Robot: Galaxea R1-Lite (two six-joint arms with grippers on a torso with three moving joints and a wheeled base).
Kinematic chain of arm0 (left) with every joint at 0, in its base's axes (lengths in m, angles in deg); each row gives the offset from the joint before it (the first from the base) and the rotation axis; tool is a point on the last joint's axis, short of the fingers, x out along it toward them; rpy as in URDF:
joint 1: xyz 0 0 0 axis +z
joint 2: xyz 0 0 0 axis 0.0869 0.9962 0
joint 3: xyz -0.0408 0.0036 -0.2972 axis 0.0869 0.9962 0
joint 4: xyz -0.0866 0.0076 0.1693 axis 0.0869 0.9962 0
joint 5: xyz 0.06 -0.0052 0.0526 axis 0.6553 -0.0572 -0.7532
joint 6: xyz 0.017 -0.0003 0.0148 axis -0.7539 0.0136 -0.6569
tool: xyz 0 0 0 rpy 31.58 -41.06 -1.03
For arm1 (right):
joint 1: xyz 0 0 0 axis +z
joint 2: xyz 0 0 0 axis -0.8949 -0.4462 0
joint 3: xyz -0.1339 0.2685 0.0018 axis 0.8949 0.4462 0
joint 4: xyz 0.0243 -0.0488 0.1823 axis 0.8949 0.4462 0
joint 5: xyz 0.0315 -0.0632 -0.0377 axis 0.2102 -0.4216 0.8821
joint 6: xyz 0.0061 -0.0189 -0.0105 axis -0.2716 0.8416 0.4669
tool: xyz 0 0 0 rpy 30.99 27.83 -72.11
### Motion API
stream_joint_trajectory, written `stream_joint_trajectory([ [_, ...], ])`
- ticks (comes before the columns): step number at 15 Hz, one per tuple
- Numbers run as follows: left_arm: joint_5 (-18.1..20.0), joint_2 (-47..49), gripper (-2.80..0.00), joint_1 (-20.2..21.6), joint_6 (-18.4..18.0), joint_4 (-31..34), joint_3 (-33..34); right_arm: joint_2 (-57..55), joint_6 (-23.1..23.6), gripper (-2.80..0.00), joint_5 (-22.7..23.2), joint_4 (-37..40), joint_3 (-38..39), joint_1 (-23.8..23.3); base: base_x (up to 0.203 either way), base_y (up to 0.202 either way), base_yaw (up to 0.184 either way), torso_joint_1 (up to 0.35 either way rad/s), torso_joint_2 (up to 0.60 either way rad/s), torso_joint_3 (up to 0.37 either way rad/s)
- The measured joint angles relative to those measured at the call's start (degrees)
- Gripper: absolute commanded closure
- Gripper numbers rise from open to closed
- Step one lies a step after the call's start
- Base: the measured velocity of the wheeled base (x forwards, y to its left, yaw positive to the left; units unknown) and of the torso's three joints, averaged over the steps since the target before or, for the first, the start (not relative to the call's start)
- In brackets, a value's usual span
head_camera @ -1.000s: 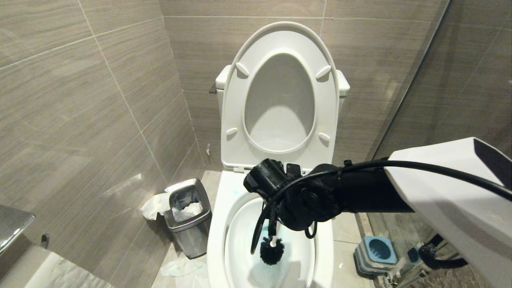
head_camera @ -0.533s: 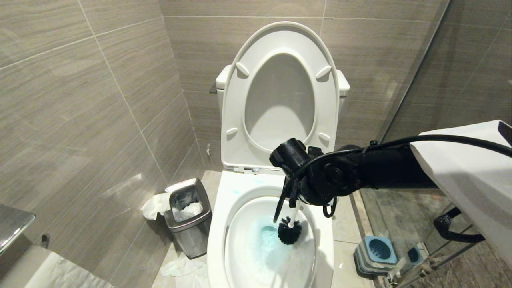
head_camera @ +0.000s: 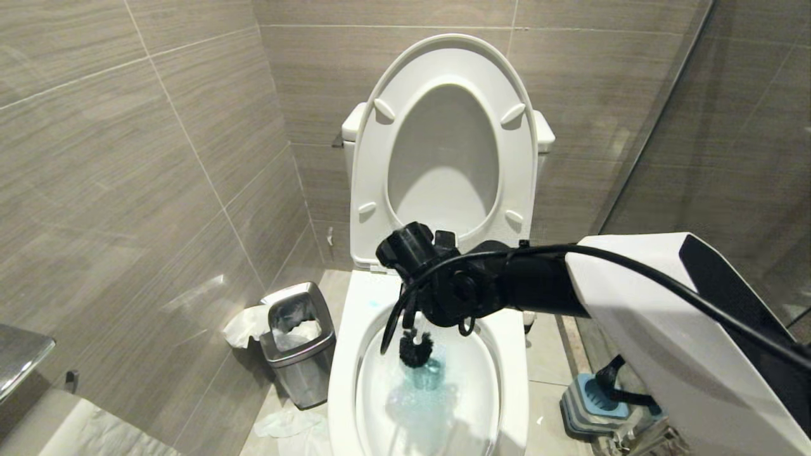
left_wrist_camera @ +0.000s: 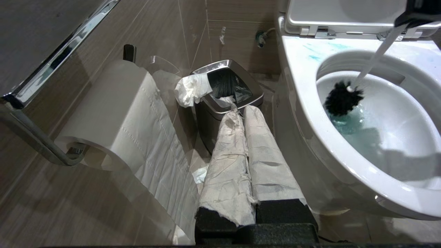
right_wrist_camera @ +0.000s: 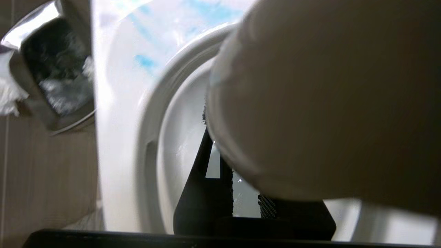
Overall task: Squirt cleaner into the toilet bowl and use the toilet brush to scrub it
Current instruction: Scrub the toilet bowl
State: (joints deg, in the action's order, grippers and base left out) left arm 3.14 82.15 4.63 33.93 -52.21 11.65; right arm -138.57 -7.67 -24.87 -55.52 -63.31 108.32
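Tiled corner, bin [head_camera: 298, 342] beside toilet bowl [head_camera: 345, 354]

Tiled floor [head_camera: 545, 373] w/ steel bin [head_camera: 298, 345], brush holder [head_camera: 592, 405] (crumpled tissue [head_camera: 288, 424] too).

no text, label, brand, number or sign can be read anywhere in these views.
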Motion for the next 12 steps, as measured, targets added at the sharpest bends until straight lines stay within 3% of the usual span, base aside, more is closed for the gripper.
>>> stream_joint_trajectory([
  [5, 0.02, 0.00, 0.00, 0.00, -0.02, 0.00, 0.00, 0.90, -2.91, 0.00, 0.18, 0.75, 3.20, 7.32, 0.000, 0.000, 0.000, 0.000, 0.00, 0.000],
  [9, 0.02, 0.00, 0.00, 0.00, -0.02, 0.00, 0.00, 8.53, -5.32, 0.00, -0.43, 0.99, 17.99, 10.64, 0.000, 0.000, 0.000, 0.000, 0.00, 0.000],
  [12, 0.00, 0.00, 0.00, 0.00, -0.04, 0.00, 0.00, 16.08, -5.94, 0.00, -2.75, 0.84, 29.27, 9.14, 0.000, 0.000, 0.000, 0.000, 0.00, 0.000],
])
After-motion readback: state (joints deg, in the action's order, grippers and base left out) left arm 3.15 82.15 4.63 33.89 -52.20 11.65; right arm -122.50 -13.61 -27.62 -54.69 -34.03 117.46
